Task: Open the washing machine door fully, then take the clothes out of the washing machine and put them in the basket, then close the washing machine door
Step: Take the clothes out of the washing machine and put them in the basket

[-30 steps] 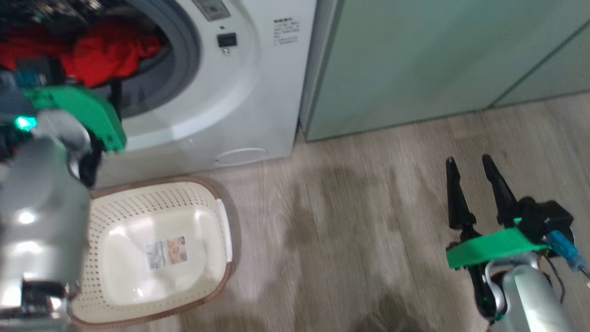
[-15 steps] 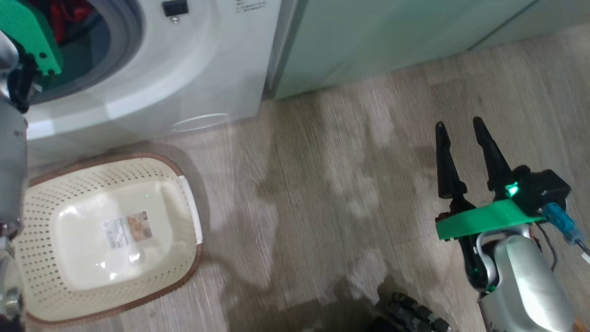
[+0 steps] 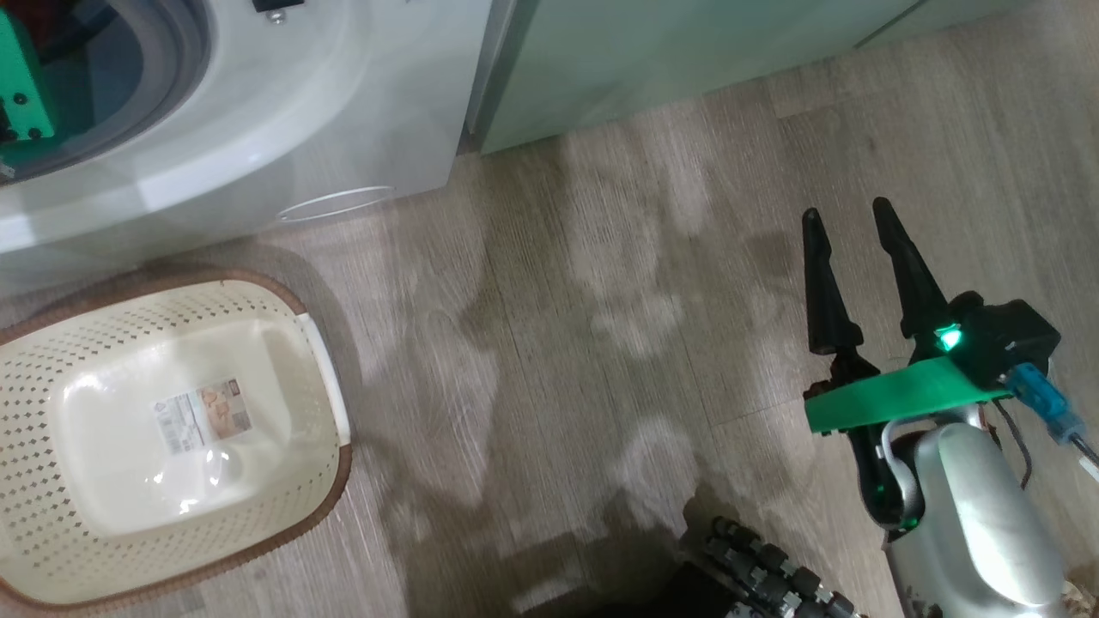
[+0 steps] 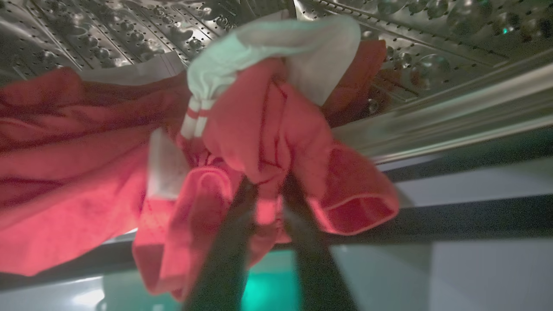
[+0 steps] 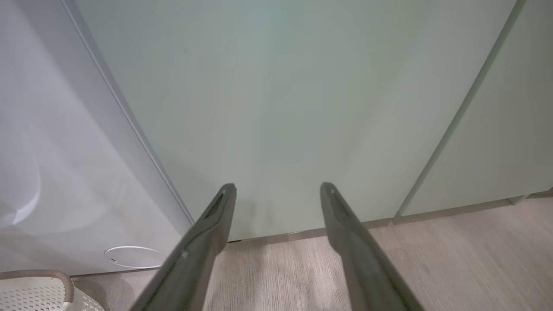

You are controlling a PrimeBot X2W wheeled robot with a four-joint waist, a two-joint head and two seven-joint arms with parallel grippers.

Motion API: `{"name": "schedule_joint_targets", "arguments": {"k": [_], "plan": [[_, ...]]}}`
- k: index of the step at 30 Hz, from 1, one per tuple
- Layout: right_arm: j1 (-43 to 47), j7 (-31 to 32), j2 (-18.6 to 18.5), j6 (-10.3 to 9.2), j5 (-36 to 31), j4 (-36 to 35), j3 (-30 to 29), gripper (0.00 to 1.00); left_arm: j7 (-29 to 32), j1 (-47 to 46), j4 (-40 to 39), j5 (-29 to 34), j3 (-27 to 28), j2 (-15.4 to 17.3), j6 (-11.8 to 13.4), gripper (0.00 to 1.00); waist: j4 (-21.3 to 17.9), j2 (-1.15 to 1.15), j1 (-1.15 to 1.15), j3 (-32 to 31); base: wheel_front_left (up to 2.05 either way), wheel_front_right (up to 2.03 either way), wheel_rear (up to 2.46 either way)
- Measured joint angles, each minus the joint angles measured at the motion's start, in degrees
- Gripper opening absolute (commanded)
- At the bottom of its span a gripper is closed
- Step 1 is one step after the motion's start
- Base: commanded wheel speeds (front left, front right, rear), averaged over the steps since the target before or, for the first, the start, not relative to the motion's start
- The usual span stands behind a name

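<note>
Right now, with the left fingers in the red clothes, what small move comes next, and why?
Probably draw the left gripper straight back out of the drum: its fingers look pinched on a fold of the clothes, and the basket sits below the opening.

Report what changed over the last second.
The head camera swung, so the washing machine slid up and left in its view. The left end effector, open a second ago, has closed on a fold of the clothes inside the drum. Unchanged: the right end effector hangs open over the floor, and the basket sits empty beside the machine.
</note>
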Motion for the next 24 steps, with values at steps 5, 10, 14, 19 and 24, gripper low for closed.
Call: {"name": "schedule_joint_targets", "arguments": {"k": [5, 10, 14, 19, 24], "plan": [[-0.6, 0.0, 0.1, 0.0, 0.4, 0.1, -0.8, 1.0, -2.5, 0.3, 1.9, -1.3, -0.1, -0.7, -0.2, 0.0, 0.6, 0.0, 0.0, -0.5, 0.0, 0.0, 0.0], [-0.5, 0.0, 0.1, 0.0, 0.4, 0.4, -1.3, 1.0, -7.0, 2.7, 2.8, -2.2, -0.2, -2.5, -1.0, 0.0, 1.5, 0.0, 0.0, -2.5, 0.0, 0.0, 0.0], [0.0, 0.0, 0.1, 0.0, -0.1, 0.7, -1.4, 1.0, -11.5, 5.4, 2.9, -3.4, -0.8, -5.0, -2.4, 0.0, 2.4, 0.0, 0.0, -5.3, 0.0, 0.0, 0.0], [2.7, 0.0, -0.3, 0.0, -0.1, 1.4, -1.5, 1.0, -16.7, 9.7, 3.1, -3.8, -2.5, -6.7, -3.1, 0.0, 3.8, 0.0, -0.01, -9.7, 0.0, 0.0, 0.0], [5.3, 0.0, -0.9, 0.0, -0.1, 1.8, -1.8, 1.0, -20.9, 14.5, 3.1, -5.1, -4.3, -9.8, -3.1, 0.0, 5.7, 0.0, -0.01, -14.0, 0.0, 0.0, 0.0]]}}
